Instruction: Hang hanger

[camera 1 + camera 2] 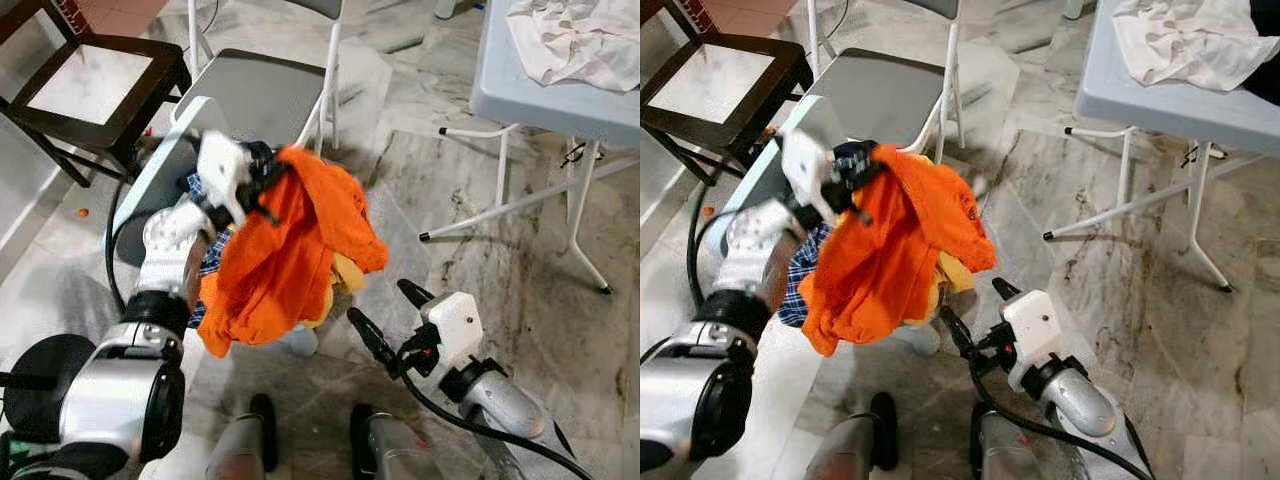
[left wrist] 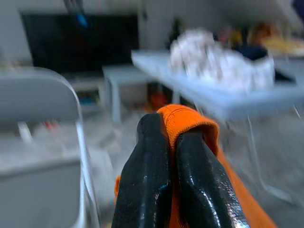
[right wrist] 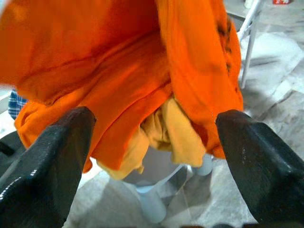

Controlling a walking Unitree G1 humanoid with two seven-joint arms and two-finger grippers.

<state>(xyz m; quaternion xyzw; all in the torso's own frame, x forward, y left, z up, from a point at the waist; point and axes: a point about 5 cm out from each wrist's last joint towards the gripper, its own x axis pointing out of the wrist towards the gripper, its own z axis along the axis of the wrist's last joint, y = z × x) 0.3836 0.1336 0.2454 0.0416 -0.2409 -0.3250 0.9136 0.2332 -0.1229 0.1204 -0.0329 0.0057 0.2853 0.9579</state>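
Left gripper [image 1: 268, 178] is up in front of the robot, fingers [image 2: 152, 180] pinched together on a fold of the orange shirt [image 1: 275, 255], holding it in the air. The shirt hangs down from that grip in a loose bunch, with a yellow cloth [image 3: 164, 135] peeking out beneath its lower edge and a blue checked cloth [image 1: 800, 285] showing behind it, next to the left arm. No hanger can be made out among the fabric. Right gripper [image 1: 395, 322] sits lower, just beside the bottom of the orange shirt, its fingers [image 3: 52, 156] spread wide apart, pointing up at the hanging cloth and not touching it. Behind the shirt stands a grey folding chair [image 1: 265, 95], and a dark wooden chair [image 1: 95, 85] is off to the left. Over on the right, the grey bench [image 1: 545, 95] carries a crumpled white cloth [image 1: 580, 40]. Marble floor [image 1: 520, 290] below.
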